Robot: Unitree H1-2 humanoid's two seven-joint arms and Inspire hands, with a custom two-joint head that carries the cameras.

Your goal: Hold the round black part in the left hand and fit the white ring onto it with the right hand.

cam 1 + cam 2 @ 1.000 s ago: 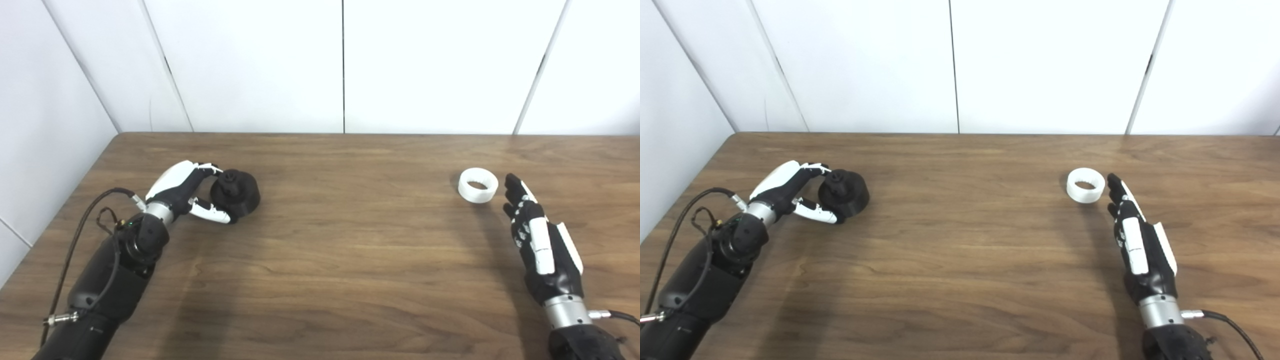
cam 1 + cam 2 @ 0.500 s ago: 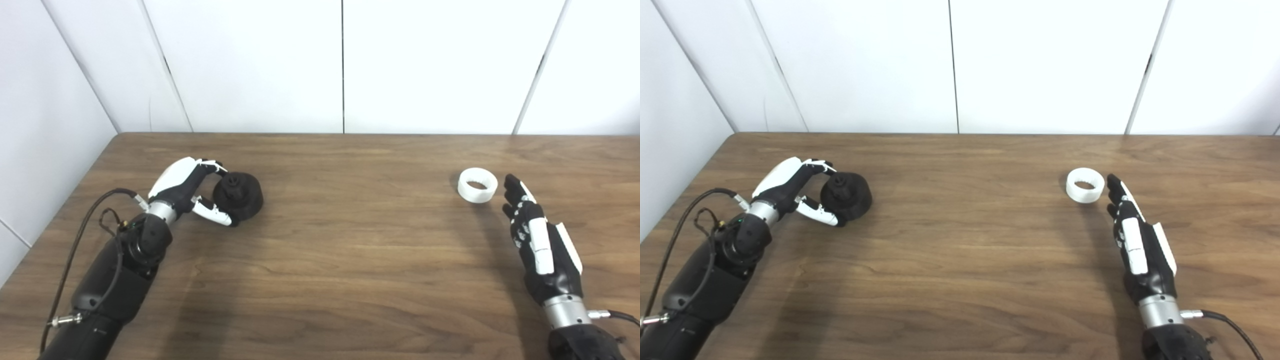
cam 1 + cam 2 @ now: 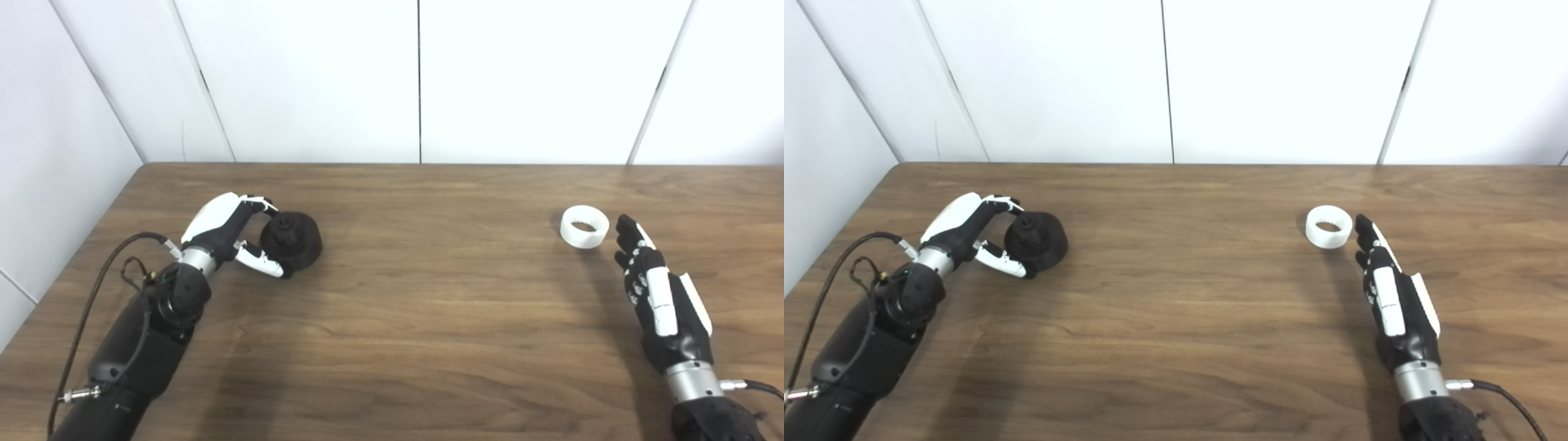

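The round black part (image 3: 293,239) rests on the wooden table (image 3: 416,306) at the left, a small knob on its top. My left hand (image 3: 228,232) is curled around its left side, fingers (image 3: 260,204) touching the knob and the thumb against the near side. The white ring (image 3: 585,226) lies flat on the table at the right. Beside it my right hand (image 3: 658,294) is stretched out flat and open, its fingertips (image 3: 625,223) a little to the ring's right and not touching it.
White wall panels stand behind the table's far edge and along its left side. A black cable (image 3: 104,263) loops beside my left forearm. Bare wood lies between the two hands.
The left hand and the black part are in almost the same place, and the grip looks unchanged. The right hand and the ring have hardly moved.
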